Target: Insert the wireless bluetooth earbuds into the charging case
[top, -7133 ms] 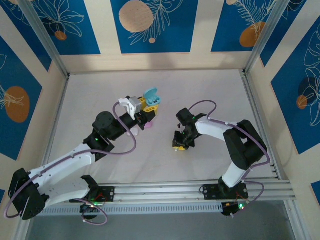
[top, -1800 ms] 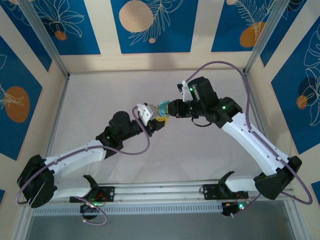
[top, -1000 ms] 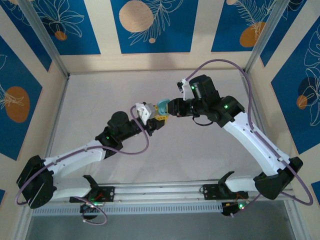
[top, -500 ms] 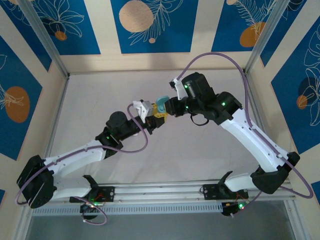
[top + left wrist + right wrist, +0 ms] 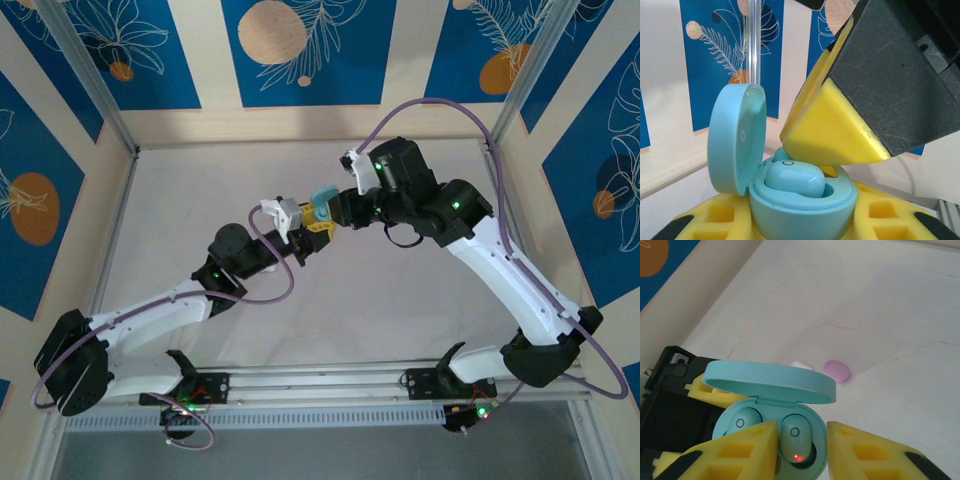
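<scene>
**White table (image 5: 400,300) below, blue case held up between two arms**

Left of centre, the left gripper (image 5: 310,225) is clamped on the light blue charging case (image 5: 800,210) and holds it clear of the table, base between its yellow pads, lid swung open and standing upright on the far side. Both wells are filled. The left earbud (image 5: 742,422) lies low in its well. The right earbud (image 5: 796,437) shows a red light and, seen from the left wrist, rides a little above the rim.

The right gripper (image 5: 338,210) reaches in from the right, its jaws parted and pinching nothing. The right earbud lies straight ahead of it in the gap between the two pads, its long axis running along that gap toward the hinge. The right arm is plainly the nearer one to finish here. I judge a short straight push into the well would seat it, since any sideways drift would catch the rim.

On the table beyond the lid lie a pink case (image 5: 836,371) and a white piece (image 5: 801,365), partly hidden.
</scene>
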`<state>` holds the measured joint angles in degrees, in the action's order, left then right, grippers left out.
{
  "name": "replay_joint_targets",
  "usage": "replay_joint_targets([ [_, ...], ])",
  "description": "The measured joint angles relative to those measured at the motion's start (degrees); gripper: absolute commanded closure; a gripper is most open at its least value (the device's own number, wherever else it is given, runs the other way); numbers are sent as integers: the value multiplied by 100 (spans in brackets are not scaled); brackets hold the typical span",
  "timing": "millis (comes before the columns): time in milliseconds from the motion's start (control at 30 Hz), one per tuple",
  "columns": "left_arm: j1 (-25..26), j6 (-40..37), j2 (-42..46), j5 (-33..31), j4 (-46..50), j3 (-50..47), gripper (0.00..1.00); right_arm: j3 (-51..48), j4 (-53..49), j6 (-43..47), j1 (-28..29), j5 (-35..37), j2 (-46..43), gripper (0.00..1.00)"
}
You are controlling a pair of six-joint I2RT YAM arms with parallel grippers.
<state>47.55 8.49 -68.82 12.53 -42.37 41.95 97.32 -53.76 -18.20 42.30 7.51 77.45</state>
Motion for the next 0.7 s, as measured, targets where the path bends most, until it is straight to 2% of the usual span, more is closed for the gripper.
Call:
replay_joint_targets([
  [300, 11, 2, 0, 153, -186, 46, 77, 9, 50, -46, -173, -507, -201, 63],
  [433, 22, 2, 0, 186, -225, 87, 77, 7, 72, -133, -260, -772, -297, 56],
  [700, 22, 0, 0, 181, -225, 90, 77, -151, 201, -339, -387, -1250, -566, 50],
])
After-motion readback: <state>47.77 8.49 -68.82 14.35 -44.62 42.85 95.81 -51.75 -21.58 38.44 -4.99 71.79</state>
